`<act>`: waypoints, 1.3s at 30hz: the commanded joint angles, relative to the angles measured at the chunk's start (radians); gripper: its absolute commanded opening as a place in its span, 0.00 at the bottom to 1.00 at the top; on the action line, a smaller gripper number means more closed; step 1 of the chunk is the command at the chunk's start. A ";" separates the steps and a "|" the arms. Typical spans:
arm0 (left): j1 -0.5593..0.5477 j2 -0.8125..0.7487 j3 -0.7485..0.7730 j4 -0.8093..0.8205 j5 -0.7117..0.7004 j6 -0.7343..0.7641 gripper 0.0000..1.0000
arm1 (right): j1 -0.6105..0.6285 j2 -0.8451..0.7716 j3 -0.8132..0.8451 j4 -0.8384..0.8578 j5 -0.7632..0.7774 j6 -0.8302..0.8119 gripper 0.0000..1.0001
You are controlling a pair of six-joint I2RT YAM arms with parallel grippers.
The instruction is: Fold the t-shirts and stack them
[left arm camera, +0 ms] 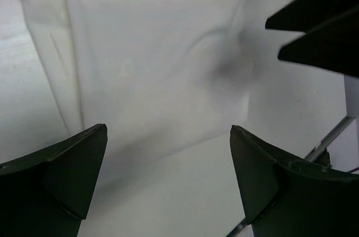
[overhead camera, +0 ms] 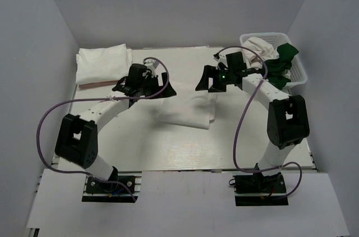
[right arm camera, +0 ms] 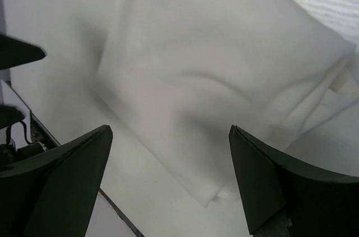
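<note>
Hanging over the white t-shirt [overhead camera: 188, 111] in the middle of the table [overhead camera: 168, 147], the left gripper [left arm camera: 168, 129] and the right gripper [right arm camera: 171, 129] both spread wide and hold nothing. A folded pile [overhead camera: 101, 63] sits far left.

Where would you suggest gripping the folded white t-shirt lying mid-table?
Probably its left and right edges, one arm coming in from each side. The t-shirt lies flat as a layered rectangle, so pinching both edges should keep the fold together.

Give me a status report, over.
Left gripper open, right gripper open, above folded white t-shirt. Not yet on stack far left. No obstruction seen.
</note>
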 commanded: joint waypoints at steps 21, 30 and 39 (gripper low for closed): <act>0.044 0.630 0.370 0.136 -0.040 -0.054 0.97 | -0.102 0.380 0.042 0.409 -0.210 0.236 0.90; 0.043 0.501 0.419 0.151 0.046 -0.002 0.98 | -0.090 0.173 0.093 0.290 -0.217 0.099 0.90; 0.025 0.277 0.256 -0.068 -0.133 0.076 1.00 | -0.089 -0.172 -0.094 0.234 -0.213 0.017 0.90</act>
